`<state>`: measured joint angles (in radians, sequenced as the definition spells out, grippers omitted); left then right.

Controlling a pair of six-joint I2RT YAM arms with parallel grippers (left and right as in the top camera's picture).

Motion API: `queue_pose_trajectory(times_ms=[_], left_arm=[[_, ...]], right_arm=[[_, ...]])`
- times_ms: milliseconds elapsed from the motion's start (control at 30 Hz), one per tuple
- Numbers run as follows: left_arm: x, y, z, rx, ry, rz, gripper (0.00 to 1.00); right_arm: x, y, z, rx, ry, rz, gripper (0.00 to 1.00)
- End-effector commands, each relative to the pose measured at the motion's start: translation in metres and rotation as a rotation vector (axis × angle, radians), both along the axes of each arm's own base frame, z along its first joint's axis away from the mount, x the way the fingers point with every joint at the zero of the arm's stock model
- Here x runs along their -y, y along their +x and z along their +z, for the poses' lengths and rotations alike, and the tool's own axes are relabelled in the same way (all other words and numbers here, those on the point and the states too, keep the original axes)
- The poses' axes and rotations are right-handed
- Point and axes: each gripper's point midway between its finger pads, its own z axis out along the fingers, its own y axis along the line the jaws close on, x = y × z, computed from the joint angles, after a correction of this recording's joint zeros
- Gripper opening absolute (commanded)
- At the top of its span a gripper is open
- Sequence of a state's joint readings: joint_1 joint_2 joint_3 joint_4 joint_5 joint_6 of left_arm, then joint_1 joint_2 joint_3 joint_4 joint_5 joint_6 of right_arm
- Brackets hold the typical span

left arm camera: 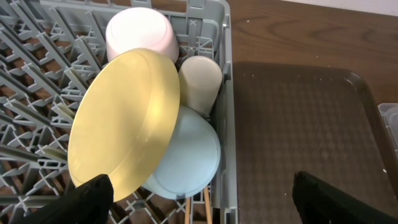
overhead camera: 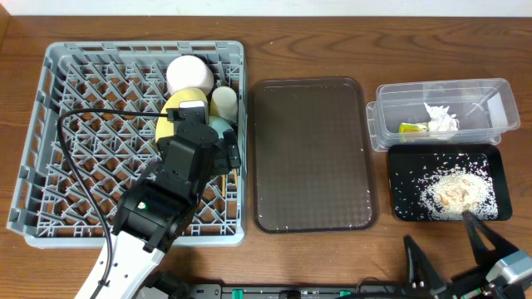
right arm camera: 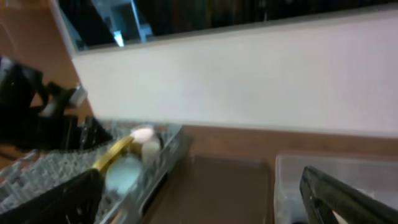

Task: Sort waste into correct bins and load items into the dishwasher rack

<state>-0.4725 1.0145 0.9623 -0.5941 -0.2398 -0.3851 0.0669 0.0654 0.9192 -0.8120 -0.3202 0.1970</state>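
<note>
The grey dishwasher rack [overhead camera: 50, 124] holds the items along its right side. The left wrist view shows the yellow plate [left arm camera: 124, 124] on edge, the light-blue bowl [left arm camera: 186, 162] leaning beside it, the white cup [left arm camera: 140, 34], the cream cup [left arm camera: 199, 84] and the chopsticks [left arm camera: 206, 208] below. My left gripper [left arm camera: 202, 180] hovers open above them, holding nothing; from overhead the left gripper [overhead camera: 208, 124] partly hides the plate. The clear tub [overhead camera: 490, 91] contains the wrapper [overhead camera: 411, 128] and napkin [overhead camera: 440, 118]. Rice [overhead camera: 453, 193] lies in the black tray [overhead camera: 490, 162]. My right gripper [overhead camera: 445, 237] is open and empty near the front edge.
A brown serving tray [overhead camera: 312, 154] lies between the rack and the bins. The left arm's cable [overhead camera: 71, 158] loops over the rack. In the right wrist view the right gripper [right arm camera: 196, 183] faces the serving tray and a white wall [right arm camera: 249, 81].
</note>
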Motion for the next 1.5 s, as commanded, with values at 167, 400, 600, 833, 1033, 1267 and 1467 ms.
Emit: queue_pose_trajectory(times_ms=[167,400,600,833,1033,1267,1467], left_arm=[[-0.002,0.003,0.008,0.021,0.009,0.009,0.93],[-0.002,0.003,0.008,0.021,0.009,0.009,0.93],[-0.002,0.003,0.008,0.021,0.009,0.009,0.93],[-0.002,0.003,0.008,0.021,0.009,0.009,0.93],[-0.002,0.004,0.008,0.021,0.008,0.009,0.93],[-0.002,0.003,0.008,0.021,0.009,0.009,0.93],[-0.002,0.003,0.008,0.021,0.009,0.009,0.93]], right_arm=[[-0.001,0.032,0.004,0.216,-0.055,-0.014,0.99],[-0.004,0.046,0.026,0.503,-0.138,-0.039,0.99],[-0.005,0.058,0.015,0.602,-0.199,-0.066,0.99],[-0.006,0.073,-0.011,0.628,-0.252,-0.083,0.99],[-0.007,0.083,-0.034,0.646,-0.284,-0.094,0.99],[-0.008,0.096,-0.068,0.601,-0.289,-0.087,0.99],[-0.008,0.100,-0.077,0.599,-0.332,-0.095,0.99]])
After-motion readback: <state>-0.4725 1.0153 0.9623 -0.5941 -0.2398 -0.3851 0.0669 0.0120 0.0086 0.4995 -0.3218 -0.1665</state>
